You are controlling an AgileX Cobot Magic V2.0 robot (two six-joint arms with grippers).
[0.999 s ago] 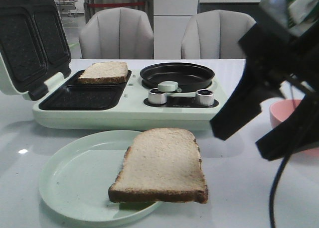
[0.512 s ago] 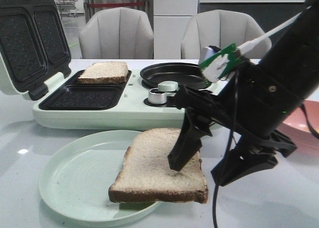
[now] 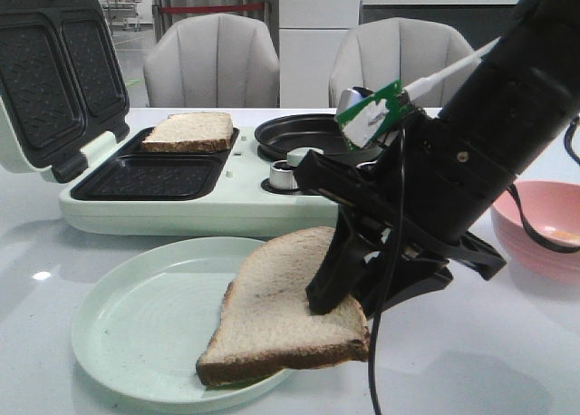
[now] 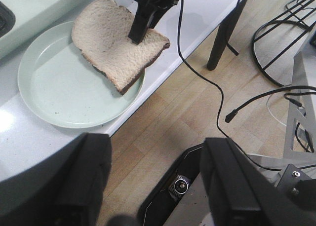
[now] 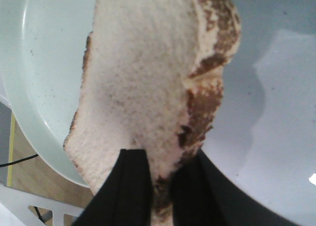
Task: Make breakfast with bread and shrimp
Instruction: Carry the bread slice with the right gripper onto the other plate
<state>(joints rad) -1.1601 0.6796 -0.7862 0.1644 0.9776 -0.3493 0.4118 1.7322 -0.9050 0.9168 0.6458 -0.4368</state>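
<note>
One bread slice [image 3: 272, 315] lies half on the pale green plate [image 3: 136, 324], its near right part hanging over the rim. My right gripper [image 3: 340, 297] is shut on that slice's right edge, which is tipped up; the right wrist view shows the fingers [image 5: 133, 186] pinching the crust of the slice [image 5: 148, 78]. A second bread slice [image 3: 188, 130] lies in the far well of the open sandwich maker [image 3: 181, 207]. My left gripper [image 4: 157, 171] is open and empty, off the table's front edge above the floor. No shrimp shows.
A pink bowl [image 3: 539, 220] stands at the right; its contents are hidden. A black pan [image 3: 322, 136] sits on the cooker's right half behind two knobs. The maker's lid [image 3: 59, 71] stands open at the left. Two chairs are behind the table.
My right arm swung in from the right, came down on the plate's slice and shut on its right edge. That edge is now raised and the slice tilted.
</note>
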